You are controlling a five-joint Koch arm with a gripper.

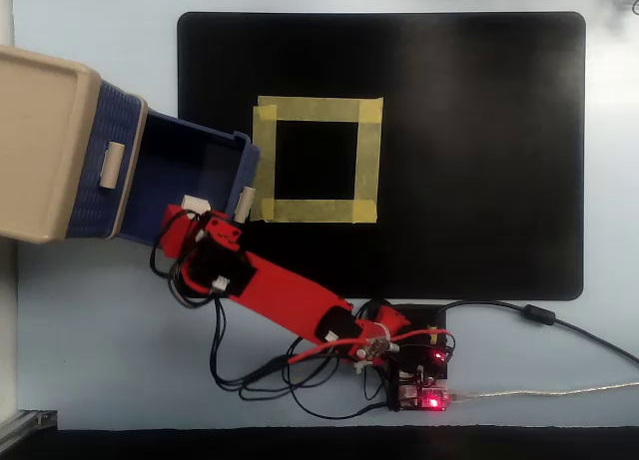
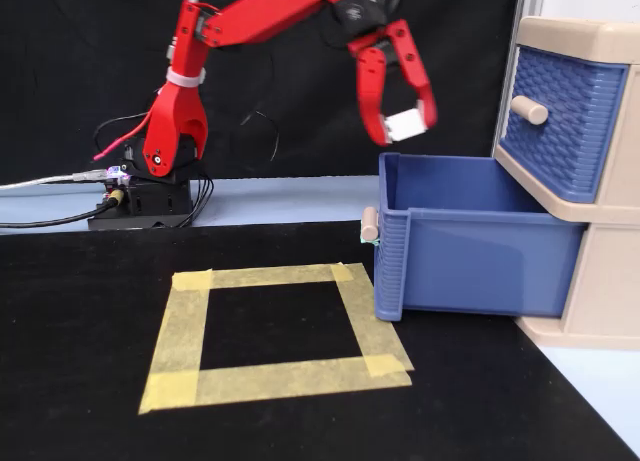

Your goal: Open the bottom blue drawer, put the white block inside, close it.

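Gripper: I saw the red gripper [image 2: 403, 129] clamped on the white block [image 2: 404, 124], raised in the air above the pulled-out drawer in the fixed view.
White block: from overhead I saw it [image 1: 195, 205] between the jaws, over the drawer's open inside, near its front.
Bottom blue drawer: I saw it [image 2: 480, 246] pulled well out of the beige chest [image 2: 600, 271], its beige handle [image 2: 369, 223] facing the tape square; I made out nothing inside.
Upper blue drawer: I saw it [image 2: 560, 116] shut.
Yellow tape square: I saw it [image 1: 316, 161] bare on the black mat [image 1: 479, 161], just beside the open drawer's front.
Arm: I saw it [image 1: 290, 300] stretched from its base [image 1: 419, 365] toward the drawer.
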